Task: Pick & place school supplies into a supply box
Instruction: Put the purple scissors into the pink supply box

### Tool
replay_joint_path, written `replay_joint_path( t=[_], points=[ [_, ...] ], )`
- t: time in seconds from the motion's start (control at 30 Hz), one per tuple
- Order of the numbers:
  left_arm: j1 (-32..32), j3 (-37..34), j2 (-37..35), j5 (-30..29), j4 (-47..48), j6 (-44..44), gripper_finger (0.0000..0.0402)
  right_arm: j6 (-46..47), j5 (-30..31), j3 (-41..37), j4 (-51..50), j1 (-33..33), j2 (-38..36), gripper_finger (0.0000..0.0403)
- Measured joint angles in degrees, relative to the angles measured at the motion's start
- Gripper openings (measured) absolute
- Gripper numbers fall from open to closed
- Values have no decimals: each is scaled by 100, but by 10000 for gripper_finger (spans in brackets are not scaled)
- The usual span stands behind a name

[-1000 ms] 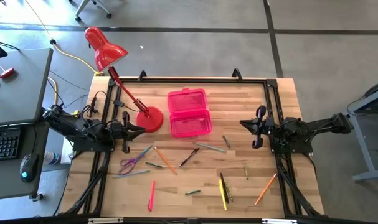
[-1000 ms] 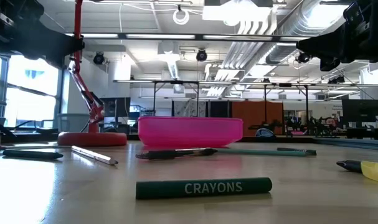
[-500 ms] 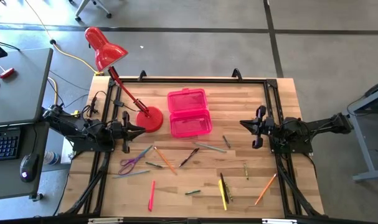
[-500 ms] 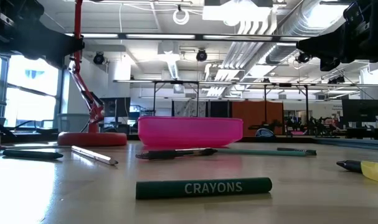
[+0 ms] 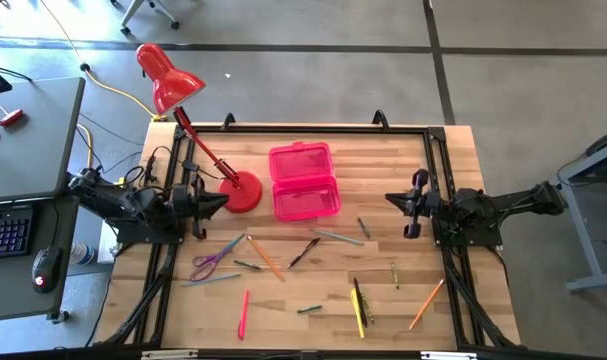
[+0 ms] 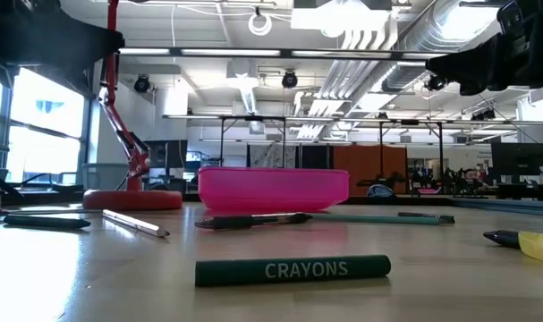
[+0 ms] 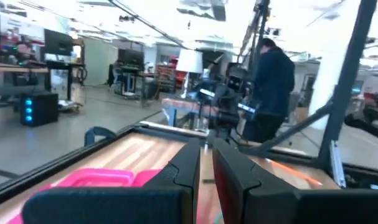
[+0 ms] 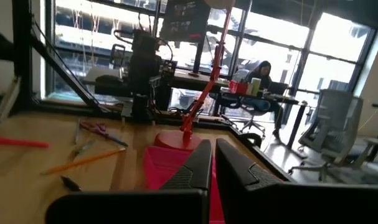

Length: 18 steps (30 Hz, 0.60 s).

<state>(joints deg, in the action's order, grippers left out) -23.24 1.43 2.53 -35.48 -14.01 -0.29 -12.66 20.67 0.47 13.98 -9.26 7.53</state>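
The supply box (image 5: 304,182), hot pink with its lid flat behind it, lies on the table's far middle, also in the low view (image 6: 273,186). The school supplies lie loose nearer the front: purple scissors (image 5: 211,264), an orange pencil (image 5: 264,256), a dark pen (image 5: 304,252), a yellow pencil (image 5: 358,310), a pink-red pencil (image 5: 243,313) and a green crayon (image 6: 292,269). My left gripper (image 5: 221,203) hovers at the left edge beside the lamp base, its fingers (image 7: 192,168) a narrow gap apart, holding nothing. My right gripper (image 5: 390,200) hovers at the right edge, shut and holding nothing (image 8: 213,155).
A red desk lamp stands on its round base (image 5: 241,192) just left of the box, its arm slanting to the head (image 5: 163,75) beyond the far left corner. A second orange pencil (image 5: 426,304) lies front right. A person in dark clothes (image 7: 269,81) stands beyond the table.
My left gripper has risen a little and tipped its fingers upward. My right gripper has rolled slightly about its own line without leaving its place. Nothing on the table has moved.
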Motion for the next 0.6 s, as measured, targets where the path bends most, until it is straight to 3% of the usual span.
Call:
replay_joint_path(
  t=[0.17, 0.3, 0.5, 0.6],
  points=[
    [2, 0, 500, -129, -334, -397, 74, -302, 9, 0, 0, 0, 0, 0],
    [2, -4, 1415, -583, -1001, -286, 74, 814, 208, 2, 103, -2, -3, 0],
    [2, -4, 2727, -1160, -1718, -300, 74, 1787, 1325, 7, 453, 0, -15, 0],
    [2, -2, 3242, -1165, -2109, -298, 74, 1639, 1497, 8, 546, 0, -15, 0]
  ],
)
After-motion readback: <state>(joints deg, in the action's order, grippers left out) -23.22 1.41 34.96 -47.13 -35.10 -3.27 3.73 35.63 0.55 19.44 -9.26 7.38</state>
